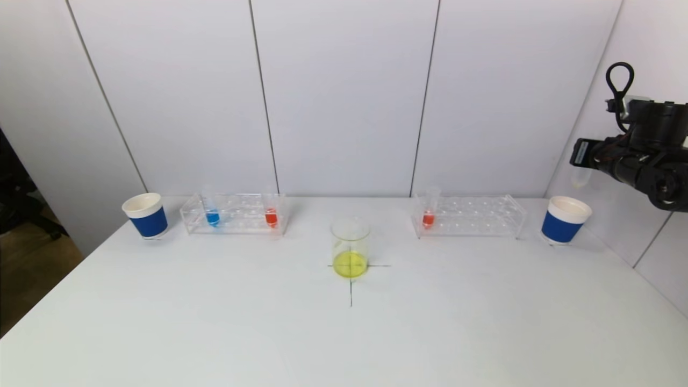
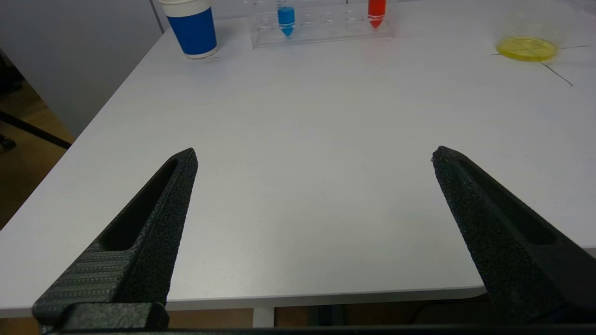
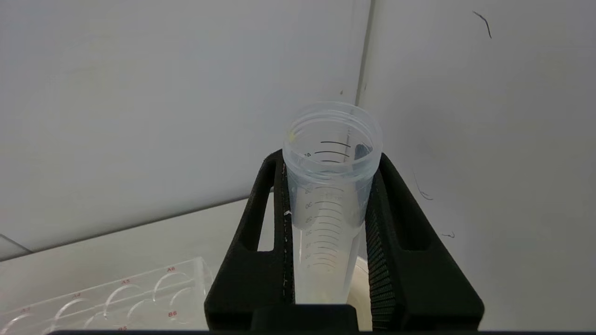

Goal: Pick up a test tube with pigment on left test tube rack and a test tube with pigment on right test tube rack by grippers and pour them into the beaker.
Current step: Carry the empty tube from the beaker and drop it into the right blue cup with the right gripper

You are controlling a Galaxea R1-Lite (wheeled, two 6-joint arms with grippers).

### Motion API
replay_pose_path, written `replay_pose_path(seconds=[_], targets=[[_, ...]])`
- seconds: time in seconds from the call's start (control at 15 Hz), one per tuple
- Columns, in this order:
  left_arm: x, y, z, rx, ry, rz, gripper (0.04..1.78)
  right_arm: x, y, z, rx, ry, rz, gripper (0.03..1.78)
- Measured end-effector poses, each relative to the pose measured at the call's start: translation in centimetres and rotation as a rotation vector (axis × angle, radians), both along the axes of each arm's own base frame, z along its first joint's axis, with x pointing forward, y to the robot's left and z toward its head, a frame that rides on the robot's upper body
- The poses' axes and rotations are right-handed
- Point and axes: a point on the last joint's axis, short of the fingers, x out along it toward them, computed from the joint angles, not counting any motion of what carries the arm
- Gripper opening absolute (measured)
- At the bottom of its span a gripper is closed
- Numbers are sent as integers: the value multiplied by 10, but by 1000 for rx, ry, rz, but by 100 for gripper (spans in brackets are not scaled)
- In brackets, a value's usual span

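Holding an emptied-looking test tube (image 3: 329, 195) clamped upright in its jaws, your right gripper (image 3: 328, 223) hangs above the right blue cup (image 1: 565, 219), so lower straight down and release there. The wall sits close behind; the left gripper (image 2: 314, 158), jaws wide, waits over open surface (image 2: 302, 139) near its front edge, well short of the left rack (image 1: 235, 214) and the beaker (image 1: 350, 247).
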Motion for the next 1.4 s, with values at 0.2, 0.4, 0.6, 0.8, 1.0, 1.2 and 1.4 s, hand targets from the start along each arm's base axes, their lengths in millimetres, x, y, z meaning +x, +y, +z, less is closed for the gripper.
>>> replay_pose_path(seconds=[0.2, 0.4, 0.6, 0.8, 1.0, 1.2, 1.4], targets=[[0, 0, 0, 0, 0, 0, 176, 1, -8, -15, 33, 22, -15, 50], [0, 0, 0, 0, 0, 0, 176, 1, -14, -28, 43, 41, -14, 50], [0, 0, 0, 0, 0, 0, 176, 0, -14, -40, 44, 38, -4, 50], [0, 0, 0, 0, 0, 0, 176, -2, -14, -52, 49, 52, -4, 50], [0, 0, 0, 0, 0, 0, 176, -2, -14, -66, 50, 53, 1, 50], [0, 0, 0, 0, 0, 1, 176, -3, -14, -78, 53, 64, 1, 50], [0, 0, 0, 0, 0, 0, 176, -4, -13, -86, 58, 82, 1, 50]])
